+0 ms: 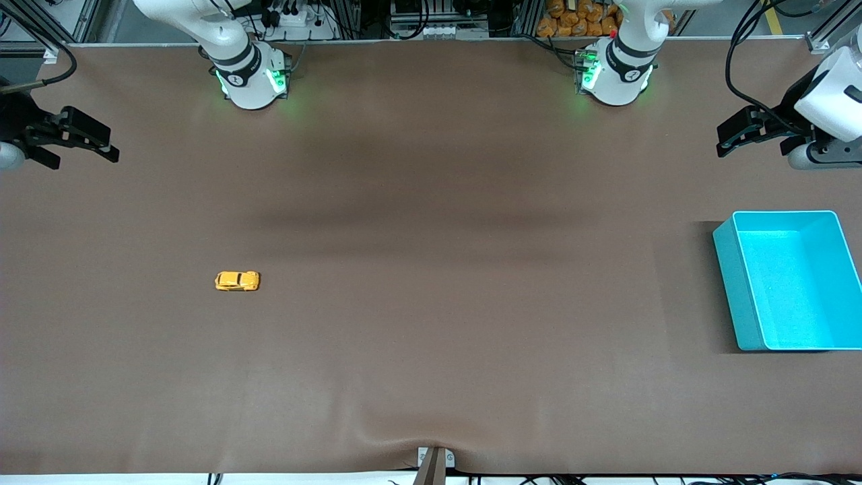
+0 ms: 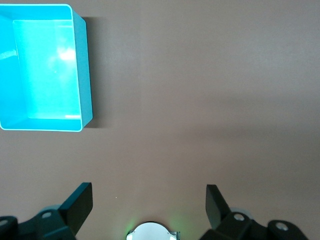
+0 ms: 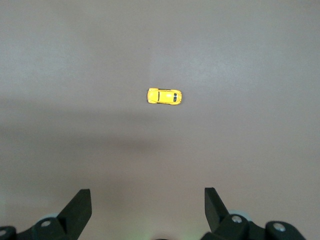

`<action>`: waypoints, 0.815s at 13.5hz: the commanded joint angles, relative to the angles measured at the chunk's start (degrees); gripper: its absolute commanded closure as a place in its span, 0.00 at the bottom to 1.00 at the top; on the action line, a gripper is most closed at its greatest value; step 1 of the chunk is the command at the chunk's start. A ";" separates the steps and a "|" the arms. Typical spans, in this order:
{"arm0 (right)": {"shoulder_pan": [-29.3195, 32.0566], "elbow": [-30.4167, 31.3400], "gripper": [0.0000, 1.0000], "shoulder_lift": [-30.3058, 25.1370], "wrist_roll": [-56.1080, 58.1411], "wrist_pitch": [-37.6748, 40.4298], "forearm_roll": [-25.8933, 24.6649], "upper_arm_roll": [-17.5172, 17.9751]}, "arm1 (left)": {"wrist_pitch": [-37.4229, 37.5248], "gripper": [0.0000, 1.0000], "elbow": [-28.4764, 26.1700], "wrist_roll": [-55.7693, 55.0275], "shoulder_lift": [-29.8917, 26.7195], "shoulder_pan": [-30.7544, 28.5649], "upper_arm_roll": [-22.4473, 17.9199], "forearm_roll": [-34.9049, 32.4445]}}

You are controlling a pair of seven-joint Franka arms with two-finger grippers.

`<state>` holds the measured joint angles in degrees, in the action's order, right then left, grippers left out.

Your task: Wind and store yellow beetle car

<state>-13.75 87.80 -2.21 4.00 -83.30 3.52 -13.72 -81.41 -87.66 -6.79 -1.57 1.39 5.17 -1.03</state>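
Yellow beetle car [image 1: 237,281] alone on open table [image 1: 431,337], turquoise bin [image 1: 734,289] at left arm's edge, left tool [image 1: 731,138] and right tool [image 1: 97,145] spread, empty.

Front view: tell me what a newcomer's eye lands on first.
The yellow beetle car sits alone on the brown table, toward the right arm's end. The turquoise bin stands at the left arm's end. The right end effector and left end effector wait open above the table's ends.

High front camera facing both robots; wrist cameras straight down on the table [image 1: 431,337], high up.
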 commanded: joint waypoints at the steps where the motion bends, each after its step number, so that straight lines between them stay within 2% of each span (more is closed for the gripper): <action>1: -0.66 -0.70 0.00 0.10 -1.19 0.42 0.08 -0.17 | -0.24 0.00 0.21 0.46 -0.54 -0.51 0.02 1.38; 11: 0.13 -1.66 0.00 0.72 -0.40 -0.46 -0.97 -0.60 | -0.24 0.00 0.21 0.55 -0.63 -0.24 0.37 0.77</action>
<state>-13.75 87.49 -1.65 4.00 -84.68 3.37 -13.82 -81.59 -87.57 -6.73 -1.57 1.46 5.42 -1.03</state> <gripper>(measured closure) 0.000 0.000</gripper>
